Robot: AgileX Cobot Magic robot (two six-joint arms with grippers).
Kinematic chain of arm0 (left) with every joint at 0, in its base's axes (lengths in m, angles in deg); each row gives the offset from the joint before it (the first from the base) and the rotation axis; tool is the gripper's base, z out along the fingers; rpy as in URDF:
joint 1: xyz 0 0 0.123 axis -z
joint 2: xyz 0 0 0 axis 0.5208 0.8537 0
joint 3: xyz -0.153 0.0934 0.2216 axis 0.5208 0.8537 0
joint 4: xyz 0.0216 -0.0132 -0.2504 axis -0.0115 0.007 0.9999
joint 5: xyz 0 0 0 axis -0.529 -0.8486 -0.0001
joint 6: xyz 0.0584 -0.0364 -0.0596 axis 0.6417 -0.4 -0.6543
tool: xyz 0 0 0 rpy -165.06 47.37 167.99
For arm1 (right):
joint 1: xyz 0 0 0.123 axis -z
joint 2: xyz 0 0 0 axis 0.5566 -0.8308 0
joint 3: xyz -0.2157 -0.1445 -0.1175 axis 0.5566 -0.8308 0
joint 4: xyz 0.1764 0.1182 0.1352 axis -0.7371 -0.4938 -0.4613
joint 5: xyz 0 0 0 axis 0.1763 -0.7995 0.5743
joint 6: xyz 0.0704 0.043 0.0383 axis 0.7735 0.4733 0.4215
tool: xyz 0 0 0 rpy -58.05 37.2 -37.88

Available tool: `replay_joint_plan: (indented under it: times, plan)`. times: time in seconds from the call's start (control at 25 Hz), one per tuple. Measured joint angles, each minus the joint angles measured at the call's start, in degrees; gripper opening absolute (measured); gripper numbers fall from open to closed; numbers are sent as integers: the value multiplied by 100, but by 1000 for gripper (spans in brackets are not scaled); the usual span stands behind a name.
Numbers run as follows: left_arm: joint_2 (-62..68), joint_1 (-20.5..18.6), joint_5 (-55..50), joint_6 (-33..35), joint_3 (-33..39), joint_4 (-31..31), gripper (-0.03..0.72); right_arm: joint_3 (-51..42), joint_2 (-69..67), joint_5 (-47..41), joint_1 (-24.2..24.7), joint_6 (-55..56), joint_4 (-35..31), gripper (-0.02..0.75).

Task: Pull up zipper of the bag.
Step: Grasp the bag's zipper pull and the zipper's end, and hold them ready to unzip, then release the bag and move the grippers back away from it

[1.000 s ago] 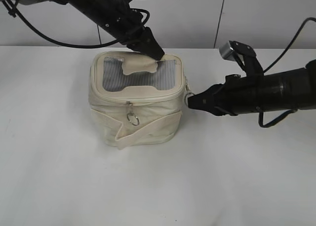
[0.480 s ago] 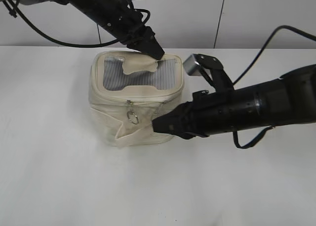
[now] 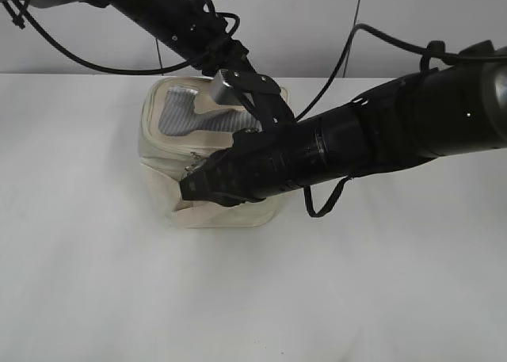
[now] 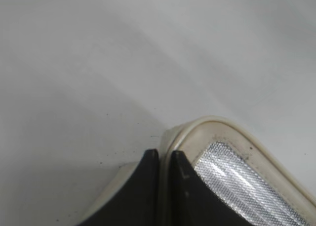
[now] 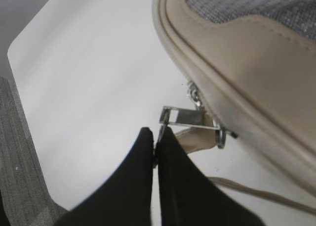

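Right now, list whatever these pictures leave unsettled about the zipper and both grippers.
- Bag front: exterior view, the right arm covers it.
- Left gripper: exterior view, the right arm hides its tips; the left wrist view shows them closed on the bag's top rim.
- Right gripper and pull: right wrist view, tips meet at the pull's edge; grip unclear.
- Zipper: blurred; how far closed is unclear.

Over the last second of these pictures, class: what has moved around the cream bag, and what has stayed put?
The right gripper has swept leftward from beside the right side of the boxy cream-white bag, across its front. Its closed fingertips now pinch something at a silver metal piece hanging off the thin cream zipper. The left gripper stays shut on the bag's top rim, and the bag has shifted a little to the left.
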State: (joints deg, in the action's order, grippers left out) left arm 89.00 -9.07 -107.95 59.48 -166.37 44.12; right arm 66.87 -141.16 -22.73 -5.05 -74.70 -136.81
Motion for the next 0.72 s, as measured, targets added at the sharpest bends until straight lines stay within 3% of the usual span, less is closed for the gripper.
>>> replay_joint_plan:
  times: [0.12,0.24,0.32,0.52,0.72]
  plan:
    - [0,0,8,-31,0,61,89,48,11,-260,170,1130,990,79]
    - [-5,-12,137,-221,0,153,223,54,69,-1051,602,2343,2523,309]
    - [-66,-25,150,-471,0,88,265,54,231,-1461,980,3050,3295,430]
    - [-560,-29,164,-1147,82,-296,242,54,911,-1965,1585,4453,4904,468]
    - [-1415,-32,109,-1637,853,-784,239,49,1905,-2230,1643,5920,6389,467]
